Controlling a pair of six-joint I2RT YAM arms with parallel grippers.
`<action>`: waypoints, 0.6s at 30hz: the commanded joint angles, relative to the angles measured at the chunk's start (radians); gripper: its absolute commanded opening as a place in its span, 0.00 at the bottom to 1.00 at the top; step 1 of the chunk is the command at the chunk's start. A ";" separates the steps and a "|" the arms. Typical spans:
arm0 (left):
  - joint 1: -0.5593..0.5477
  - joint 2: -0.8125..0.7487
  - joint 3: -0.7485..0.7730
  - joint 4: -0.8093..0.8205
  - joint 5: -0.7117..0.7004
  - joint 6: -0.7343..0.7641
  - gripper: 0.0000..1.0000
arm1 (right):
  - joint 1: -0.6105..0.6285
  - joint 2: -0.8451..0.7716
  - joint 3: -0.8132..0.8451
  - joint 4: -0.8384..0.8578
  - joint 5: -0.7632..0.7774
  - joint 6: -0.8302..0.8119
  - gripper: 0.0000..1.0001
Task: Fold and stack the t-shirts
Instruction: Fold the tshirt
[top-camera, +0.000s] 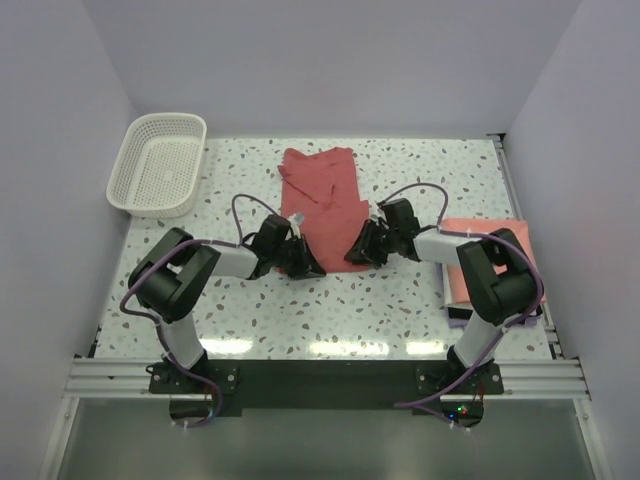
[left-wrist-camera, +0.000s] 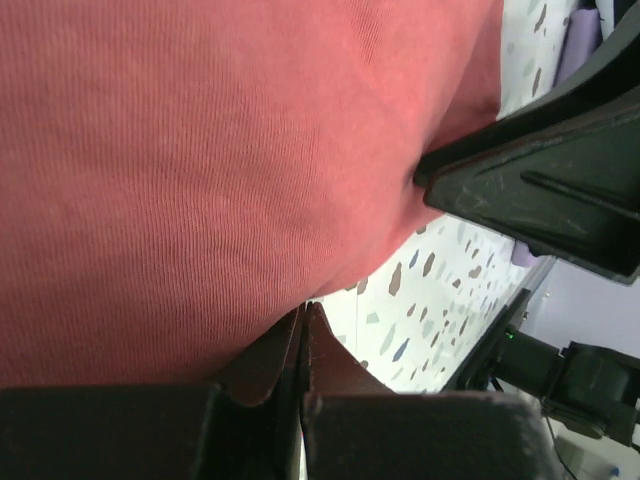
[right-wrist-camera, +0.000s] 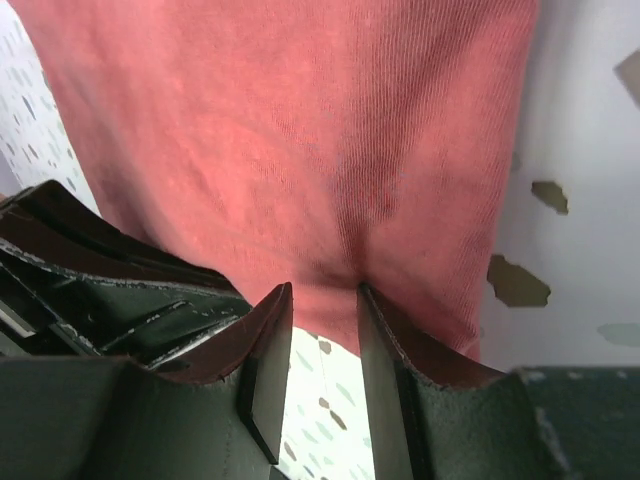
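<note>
The red t-shirt (top-camera: 325, 195) is seen in the middle of the table (top-camera: 300, 310), reaching toward the far edge; its near hem is pinched by the left gripper (top-camera: 306, 264), fingers pressed together on the cloth; the same hem is between the part-open fingers of the right gripper (top-camera: 358, 250) nearby; a salmon t-shirt (top-camera: 480, 232) is laid folded at the right edge.

A dusty red t-shirt (right-wrist-camera: 300, 130) is seen filling the upper view, spread on the speckled worktop (right-wrist-camera: 590, 120). The right hand (right-wrist-camera: 325, 295) is set at its hem, fingers (right-wrist-camera: 265, 330) slightly apart (a pinch cannot be confirmed). A black angular body (right-wrist-camera: 110, 280) is seen lower left.
</note>
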 joint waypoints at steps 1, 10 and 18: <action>0.000 0.006 -0.041 0.116 0.022 -0.027 0.00 | -0.016 0.006 -0.037 0.062 0.042 -0.033 0.36; 0.002 -0.184 -0.029 0.000 0.029 0.022 0.00 | -0.033 -0.119 -0.045 -0.017 0.065 -0.070 0.37; 0.068 -0.183 0.031 -0.036 0.020 0.050 0.00 | -0.034 -0.158 -0.005 -0.051 0.052 -0.065 0.37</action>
